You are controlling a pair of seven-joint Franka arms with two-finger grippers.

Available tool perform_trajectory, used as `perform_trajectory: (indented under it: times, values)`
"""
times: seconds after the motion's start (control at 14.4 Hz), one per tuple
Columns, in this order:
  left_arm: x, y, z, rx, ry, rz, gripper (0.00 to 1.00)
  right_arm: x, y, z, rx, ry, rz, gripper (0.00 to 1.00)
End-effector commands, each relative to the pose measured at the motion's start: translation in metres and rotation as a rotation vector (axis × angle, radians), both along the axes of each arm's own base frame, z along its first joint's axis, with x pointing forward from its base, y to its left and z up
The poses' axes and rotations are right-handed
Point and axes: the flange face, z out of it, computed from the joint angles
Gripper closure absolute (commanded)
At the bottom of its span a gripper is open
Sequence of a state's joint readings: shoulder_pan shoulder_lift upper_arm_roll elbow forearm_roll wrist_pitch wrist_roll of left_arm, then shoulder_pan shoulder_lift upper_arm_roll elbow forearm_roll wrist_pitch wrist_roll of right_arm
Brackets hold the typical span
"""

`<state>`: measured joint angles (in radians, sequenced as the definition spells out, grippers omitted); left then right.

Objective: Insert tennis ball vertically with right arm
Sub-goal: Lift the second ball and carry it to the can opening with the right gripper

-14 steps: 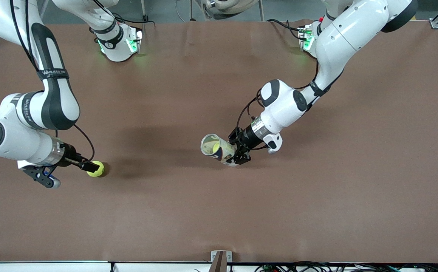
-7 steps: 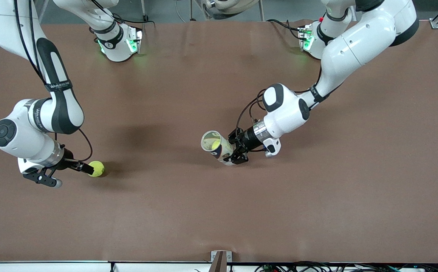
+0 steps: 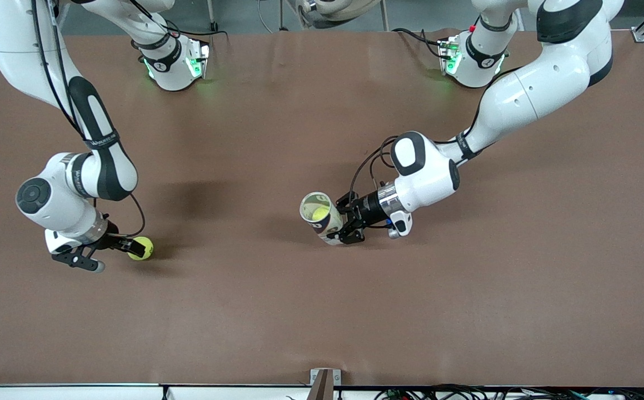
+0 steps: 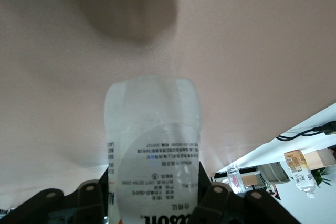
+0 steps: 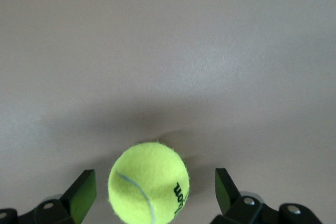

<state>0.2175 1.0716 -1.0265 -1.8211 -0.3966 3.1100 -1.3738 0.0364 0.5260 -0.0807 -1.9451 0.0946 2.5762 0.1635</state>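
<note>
A yellow-green tennis ball (image 3: 144, 248) lies on the brown table near the right arm's end. My right gripper (image 3: 134, 248) is low at the ball and open. In the right wrist view the ball (image 5: 148, 183) sits between the two fingers (image 5: 84, 190) with a gap on each side. My left gripper (image 3: 350, 224) is shut on a clear plastic ball tube (image 3: 322, 215) over the table's middle. The tube is tilted, its open mouth up and toward the front camera, with a yellow ball (image 3: 317, 213) inside. In the left wrist view the tube (image 4: 152, 140) fills the space between the fingers.
The brown table (image 3: 322, 311) stretches wide around both grippers. Both arm bases (image 3: 171, 61) stand along the edge farthest from the front camera. A small bracket (image 3: 324, 380) sits at the edge nearest it.
The right arm's wrist has swung closer over the ball while its fingers stay at it. The left arm has shifted and tipped the tube slightly more upright. The ball on the table has not moved.
</note>
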Motion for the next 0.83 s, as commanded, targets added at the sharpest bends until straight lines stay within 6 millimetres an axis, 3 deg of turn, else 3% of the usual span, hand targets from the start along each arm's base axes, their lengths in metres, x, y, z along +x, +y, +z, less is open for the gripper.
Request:
perform_trajectory:
  times: [0.0,0.21,0.42,0.49,0.69,0.76]
  values:
    - [0.011,-0.003,-0.001,-0.087,0.012,0.002,0.42,-0.005,0.0,-0.004,-0.009,-0.009,0.014,0.0]
    - [0.016,-0.004,-0.006,-0.148,0.052,-0.008,0.42,-0.006,-0.001,-0.013,-0.008,-0.001,0.013,0.03]
    - [0.026,0.001,-0.008,-0.193,0.089,-0.008,0.42,-0.006,0.001,-0.014,-0.003,-0.001,0.008,0.2]
    - [0.028,0.002,-0.01,-0.207,0.101,-0.017,0.41,-0.006,0.001,-0.014,-0.002,0.002,0.006,0.31]
    - [0.03,0.002,-0.009,-0.212,0.1,-0.022,0.41,-0.006,0.004,-0.012,0.001,0.009,0.008,0.85]
    - [0.031,0.002,-0.01,-0.211,0.1,-0.022,0.39,-0.005,0.006,-0.006,0.005,0.014,0.0,0.96]
